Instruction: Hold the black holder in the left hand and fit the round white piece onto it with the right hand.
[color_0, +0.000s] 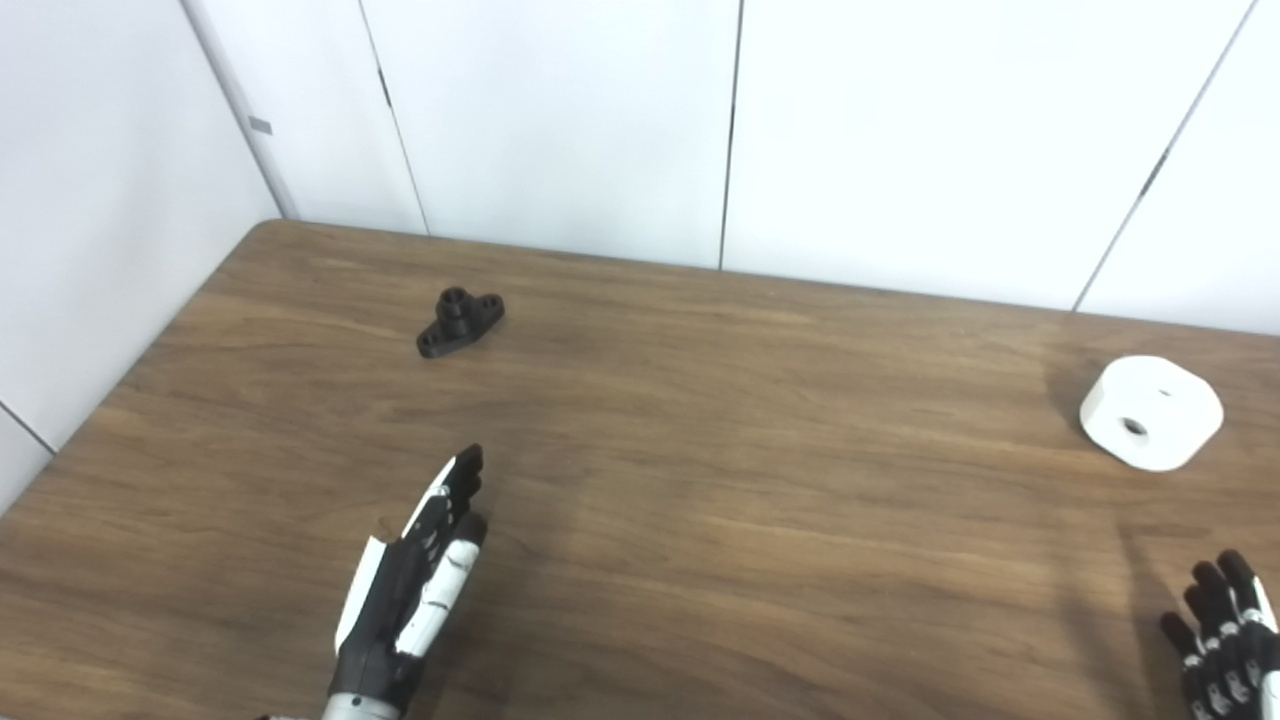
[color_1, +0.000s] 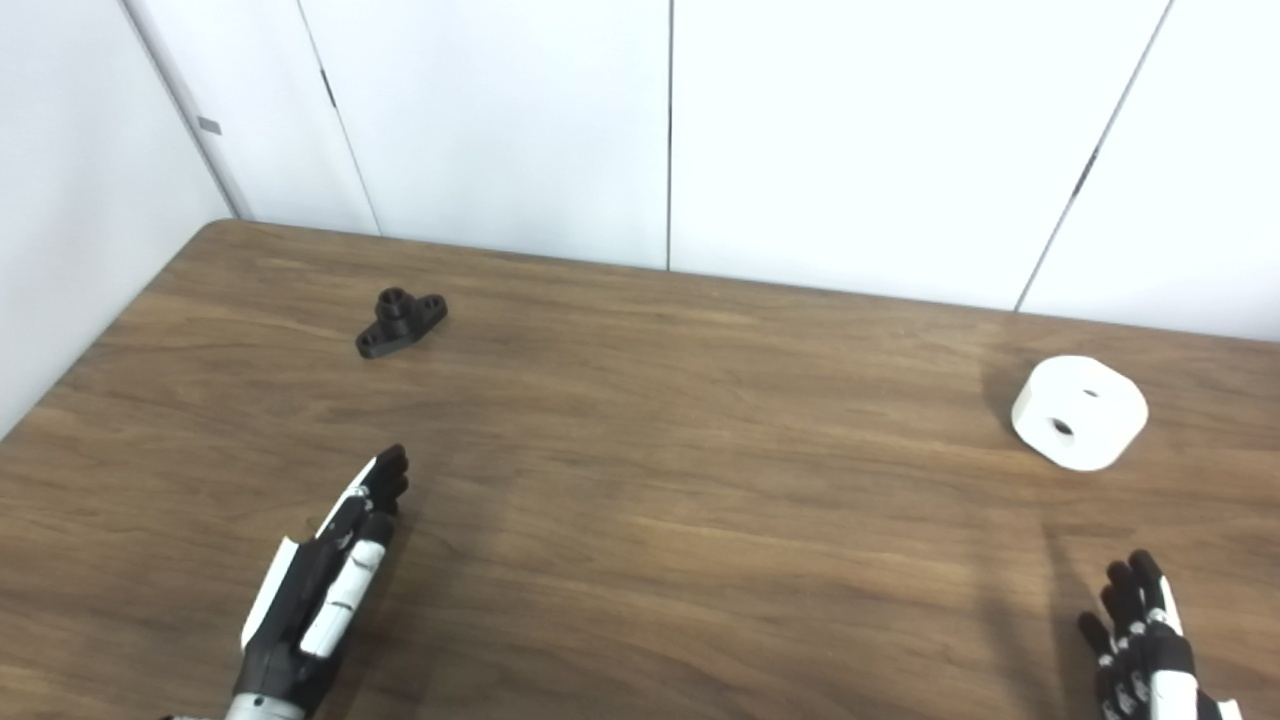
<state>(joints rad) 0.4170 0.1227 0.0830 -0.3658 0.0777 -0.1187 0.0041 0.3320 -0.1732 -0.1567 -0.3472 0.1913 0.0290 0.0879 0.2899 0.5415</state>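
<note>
White wall panels (color_0: 560, 120) with thin dark seams are seen behind a brown wood-grain table (color_0: 700, 500), whose far left corner is rounded. The black holder (color_0: 459, 322) is laid flat near that far left corner, its short round boss pointing up from a base with small holes at both ends. The round white piece (color_0: 1152, 412) is placed close to the right edge of the table, well apart from the holder, with a hole visible in its top and a smaller one beside it. The left hand (color_0: 412, 590) is held over the near edge, left of the middle, fingers stretched forward and released, nothing grasped. The right hand (color_1: 1140, 640) is seen only partly at the near right corner, fingers raised and spread, nothing held. Neither part is touched by a hand.
</note>
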